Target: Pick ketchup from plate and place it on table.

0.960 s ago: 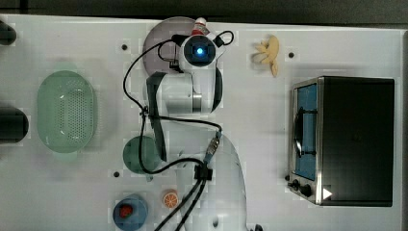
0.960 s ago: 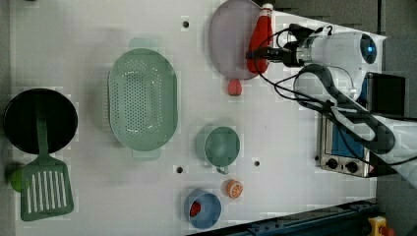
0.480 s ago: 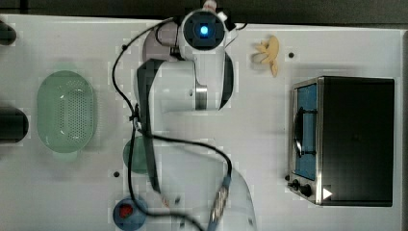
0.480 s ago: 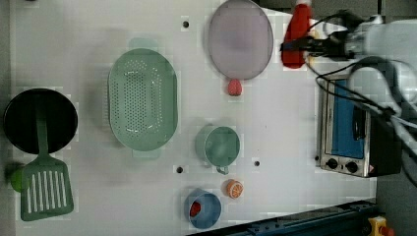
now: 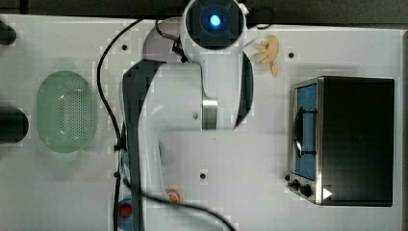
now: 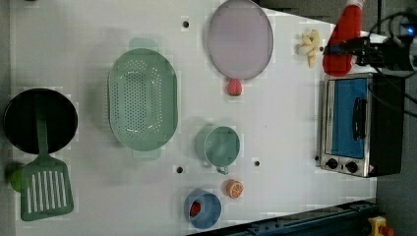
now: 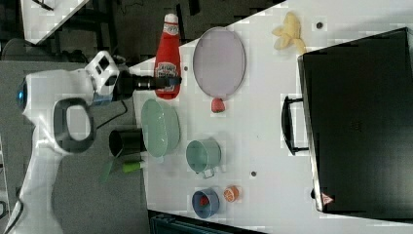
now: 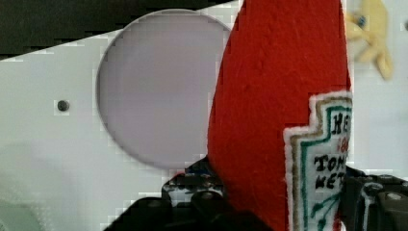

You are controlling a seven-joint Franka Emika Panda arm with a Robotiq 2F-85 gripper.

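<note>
The ketchup, a red soft bottle with a white cap, hangs in the air with my gripper shut on its lower body. The left view shows it right of the plate, near the toaster oven's top end. In the right view the ketchup is left of the pale lilac plate, held by the gripper well above the white table. Close up in the wrist view, the ketchup stands between dark fingers, with the bare plate behind it.
A toaster oven takes up the left view's right side, with a yellow banana near it. A red lump lies by the plate's rim. A green colander, a green cup, a blue dish and an orange slice stand further off.
The gripper has lifted the ketchup off the plate and carried it up and toward the left view's right. The plate is now bare.
</note>
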